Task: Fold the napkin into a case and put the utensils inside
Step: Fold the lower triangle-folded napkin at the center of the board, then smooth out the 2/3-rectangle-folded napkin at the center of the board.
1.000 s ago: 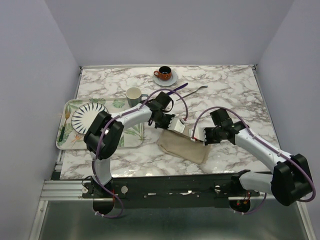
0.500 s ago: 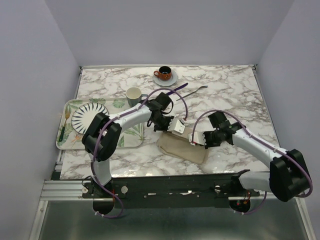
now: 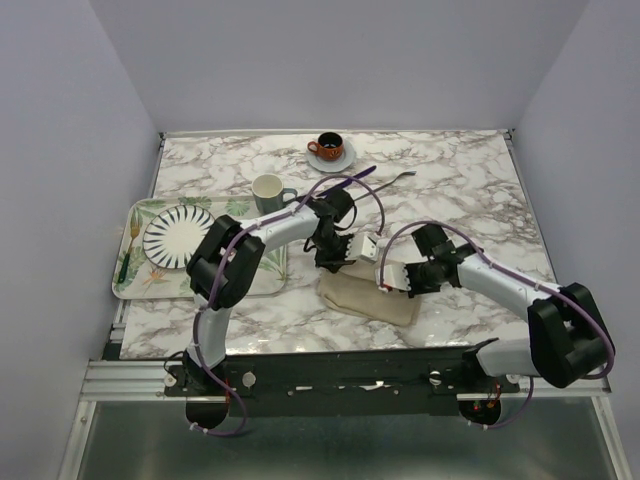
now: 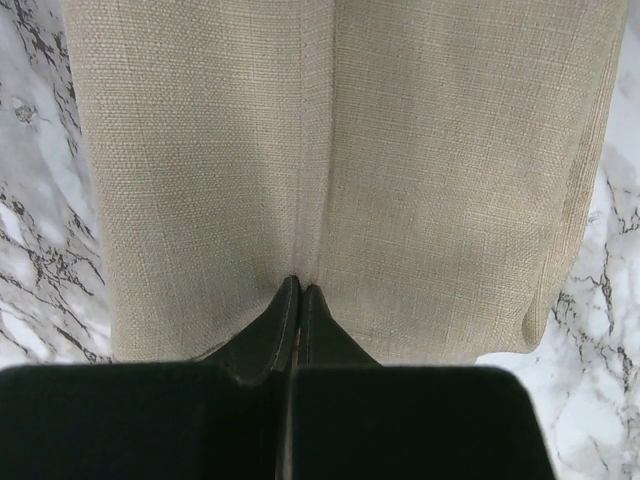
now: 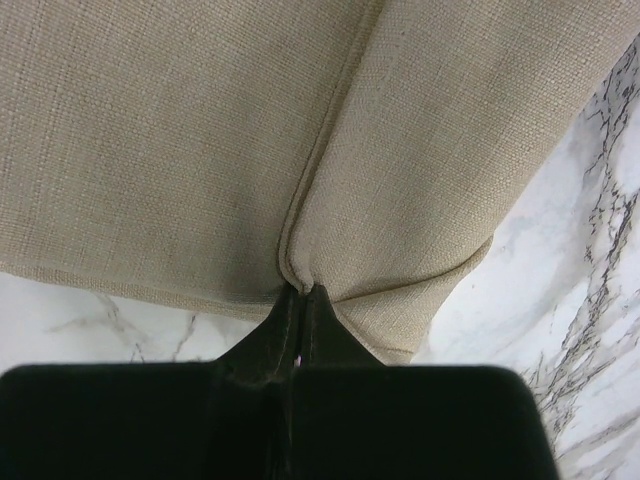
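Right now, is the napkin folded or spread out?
Folded: the napkin lies as a narrow layered strip, one hemmed edge overlapping along its middle.

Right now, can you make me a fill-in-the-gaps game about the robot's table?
The left gripper and right gripper are both ____ on the plain beige cloth napkin.
The round striped plate sits on the leaf-printed tray, on the robot's ____ side.
The napkin lies on the white ____-patterned table.
Missing words: shut, left, marble.

On table (image 3: pixel 480 185): napkin (image 3: pixel 365 298) front-centre, tray (image 3: pixel 140 283) left; knife (image 3: pixel 352 178), fork (image 3: pixel 398 178) behind napkin.
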### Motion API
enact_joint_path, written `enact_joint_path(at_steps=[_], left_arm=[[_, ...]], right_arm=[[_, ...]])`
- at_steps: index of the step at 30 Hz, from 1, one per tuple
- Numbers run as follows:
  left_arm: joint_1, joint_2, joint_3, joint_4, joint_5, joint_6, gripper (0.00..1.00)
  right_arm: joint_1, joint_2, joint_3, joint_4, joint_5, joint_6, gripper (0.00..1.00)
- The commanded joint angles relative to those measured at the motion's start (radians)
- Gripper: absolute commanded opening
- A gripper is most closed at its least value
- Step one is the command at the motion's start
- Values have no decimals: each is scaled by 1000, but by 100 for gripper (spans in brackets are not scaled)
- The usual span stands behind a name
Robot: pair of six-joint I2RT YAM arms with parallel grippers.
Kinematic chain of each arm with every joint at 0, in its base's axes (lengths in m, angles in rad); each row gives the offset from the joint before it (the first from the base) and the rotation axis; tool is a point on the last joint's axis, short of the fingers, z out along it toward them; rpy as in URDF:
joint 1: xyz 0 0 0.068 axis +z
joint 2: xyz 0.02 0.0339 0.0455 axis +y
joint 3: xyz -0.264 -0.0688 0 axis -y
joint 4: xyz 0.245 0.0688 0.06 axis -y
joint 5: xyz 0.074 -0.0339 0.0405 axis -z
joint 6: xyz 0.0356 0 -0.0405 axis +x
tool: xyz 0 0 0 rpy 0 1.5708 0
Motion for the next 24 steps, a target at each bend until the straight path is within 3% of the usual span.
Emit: enact_joint_path(at_steps=[1,15,21,24], left_arm=[[10,78,36,-88,-24,-45,0],[50,93,42,-113,50,-140,0],[57,99,53,-111,56,-197,0],[56,108,64,-108,65,-229,0]], right_arm=[[1,20,6,-1,50,9,1],[-1,-11,8,16,55,-28,1],[1,-44,166,-164,-43,38,1],[2,-52,169,-211,-70,52,1]])
